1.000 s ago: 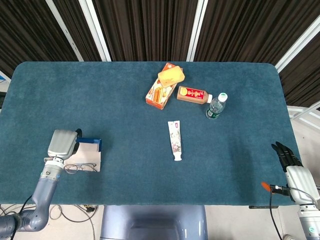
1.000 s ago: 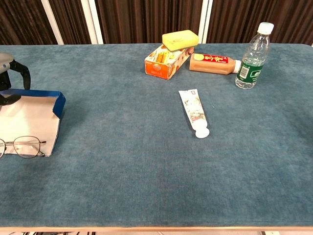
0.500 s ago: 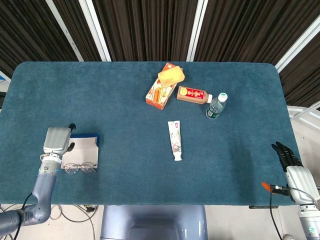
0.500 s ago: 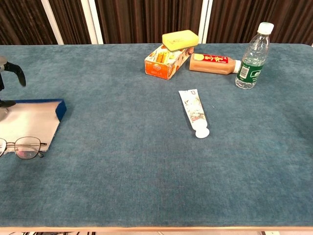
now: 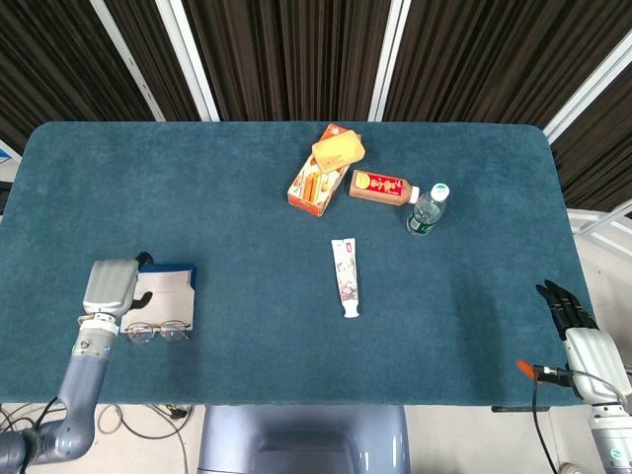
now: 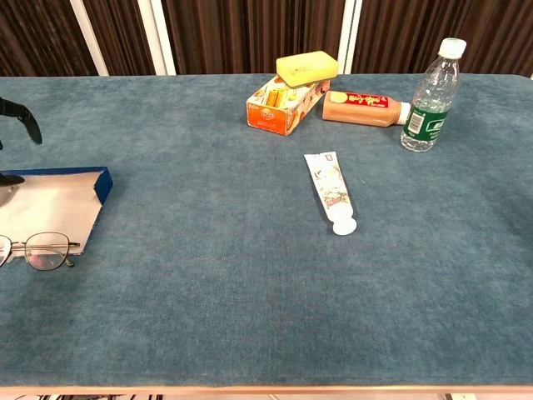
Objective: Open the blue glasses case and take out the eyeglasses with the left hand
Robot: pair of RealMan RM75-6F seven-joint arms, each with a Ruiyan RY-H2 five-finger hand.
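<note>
The blue glasses case [image 5: 170, 284] lies open and flat near the table's front left, pale lining up [image 6: 50, 200]. The eyeglasses [image 5: 158, 331] lie across the case's front edge, partly on its lining, and show at the left edge of the chest view [image 6: 37, 250]. My left hand [image 5: 109, 286] sits at the case's left side, holding nothing; the chest view shows two dark fingers [image 6: 21, 121] of it, one raised above the case's far left corner. My right hand [image 5: 571, 314] hangs off the table's right front edge with its fingers straight, empty.
An orange box [image 5: 314, 183] with a yellow item [image 5: 338, 151] on top stands at the back centre. Beside it lie a brown bottle [image 5: 383, 187] on its side and an upright water bottle [image 5: 428, 209]. A toothpaste tube [image 5: 345, 276] lies mid-table.
The left hand moved only slightly and is still at the case's left side. The case's raised blue flap is still up. The right hand has not moved.
</note>
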